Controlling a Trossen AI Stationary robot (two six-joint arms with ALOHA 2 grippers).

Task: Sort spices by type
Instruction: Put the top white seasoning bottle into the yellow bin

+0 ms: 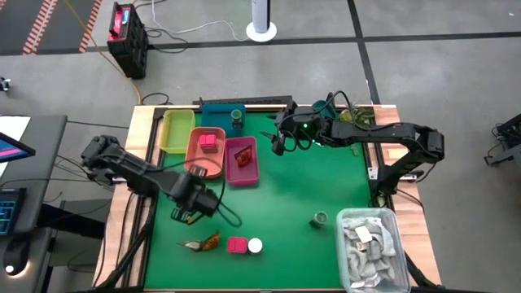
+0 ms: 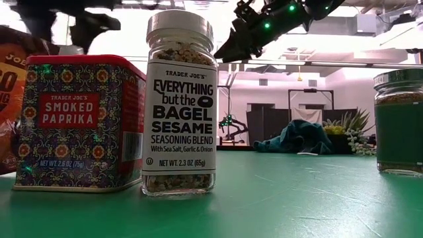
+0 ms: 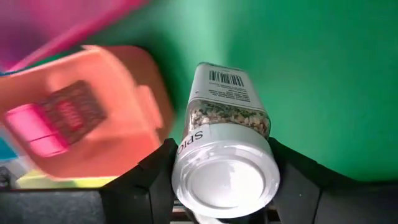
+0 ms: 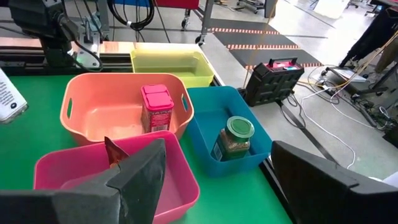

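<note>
My left gripper hangs over the mat's left side, near the orange bin, shut on a white-topped spice jar. On the mat's near part lie a reddish-brown sachet, a pink block, another white-topped jar and a green-topped jar, all standing or lying free. My right gripper waits open above the mat's far part. The orange bin holds a pink block, the blue bin a green-topped jar, and the pink bin a sachet. My left gripper pinches the jar at its white cap, one finger on each side. The fingers come from above, pointing down. The jar hangs below them, cap up and base down, slightly tilted, lifted clear of the green mat.
A yellow bin stands at the far left beside the orange one. A clear tub of grey and white cloths fills the near right corner. Bare green mat lies between the bins and the tub.
</note>
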